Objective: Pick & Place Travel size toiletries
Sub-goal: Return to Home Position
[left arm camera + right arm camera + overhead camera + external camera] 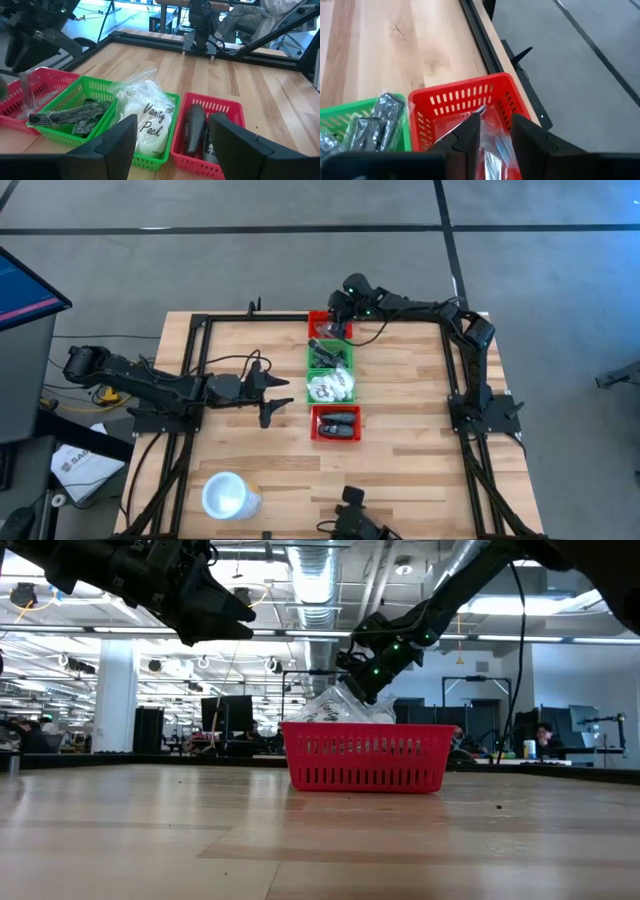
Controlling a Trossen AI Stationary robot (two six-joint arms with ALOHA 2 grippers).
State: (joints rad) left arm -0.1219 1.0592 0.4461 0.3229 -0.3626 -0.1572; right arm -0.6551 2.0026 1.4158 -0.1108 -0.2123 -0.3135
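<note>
Four bins stand in a row down the table's middle. The far red bin (322,318) takes a clear packet of slim silver tubes (495,145); my right gripper (496,120) hovers over it, open, one finger on each side of the packet. A green bin (330,356) holds dark wrapped items (70,116). The second green bin (312,387) is heaped with clear packets showing white (145,117). Black oblong pieces (194,130) lie in the near red bin (336,423). My left gripper (288,393) waits open, left of the bins. My right gripper comes slanting down from the table's right over the far red bin. The clear packet's upper end (492,131) stands in the gap between the two fingers, its lower part inside the bin. Whether either finger touches it, I cannot tell.
A white round cup (228,495) stands near the front left corner. A black frame rail (190,360) runs round the table top. Bare wood lies left and right of the bin row. People sit at desks in the room beyond the table.
</note>
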